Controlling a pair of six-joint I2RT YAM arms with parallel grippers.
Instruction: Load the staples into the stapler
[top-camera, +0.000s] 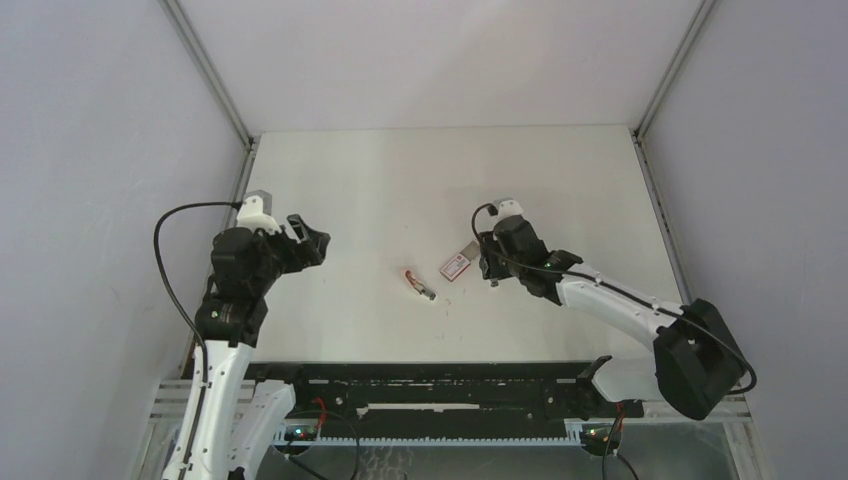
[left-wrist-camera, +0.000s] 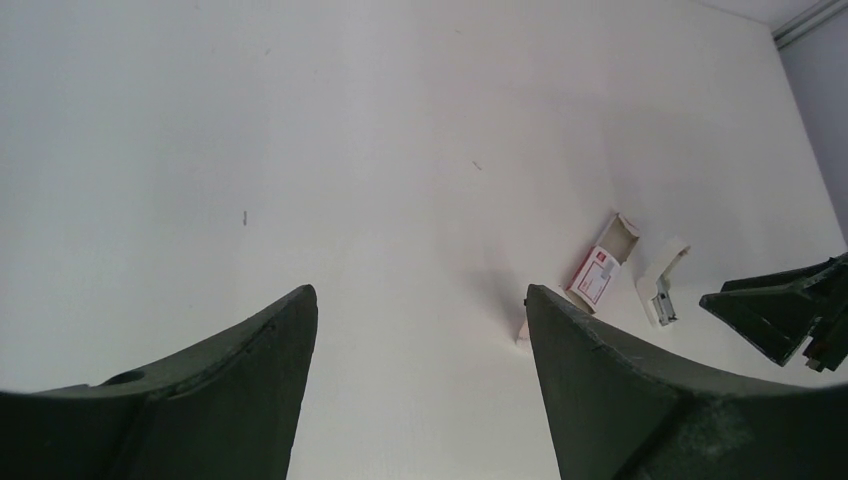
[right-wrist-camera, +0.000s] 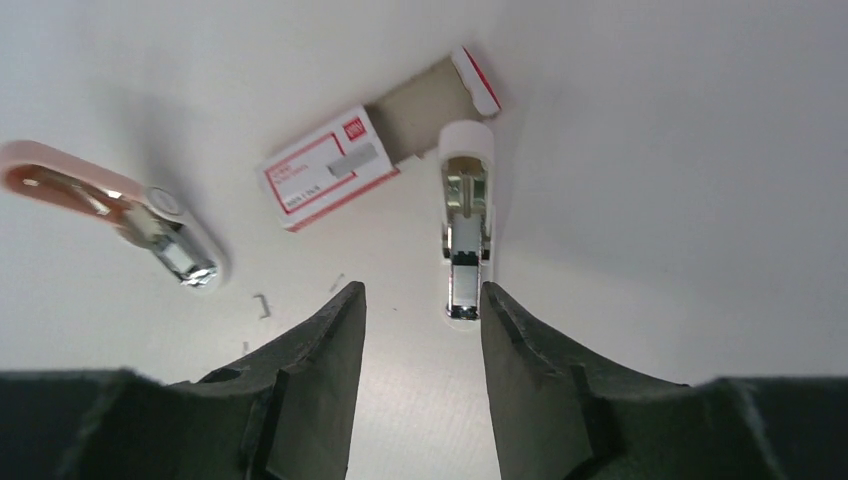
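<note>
Everything on this move turns on what lies ahead of my right pincer (right-wrist-camera: 420, 300), whose fingers stand apart with nothing between them but the near end of the white stapler, opened with its handle raised. That stapler lies on the tabletop (top-camera: 400, 180), its long axis running nearly straight away from the pincer, metal channel upward, its near end just beside my right-hand fingertip and its rounded far end pointing away. The staples box (right-wrist-camera: 330, 170) lies a little further out and to the left of that line, its long axis slanted from near-left to far-right. Its tray (right-wrist-camera: 430, 105) is slid out at the far-right end, so the open end points toward the far tip of the stapler and sits just beside it. A grey staple strip (right-wrist-camera: 355, 160) shows at the mouth of the sleeve. The pink-and-white piece (right-wrist-camera: 110, 205) lies well off to the left, and loose staples (right-wrist-camera: 262, 303) are scattered near the left fingertip. My left pincer (left-wrist-camera: 420, 295) also gapes, holding nothing, well apart from all of it, so the right arm is plainly the nearer one. I judge that reaching the strip needs a short shift forward and leftward.
</note>
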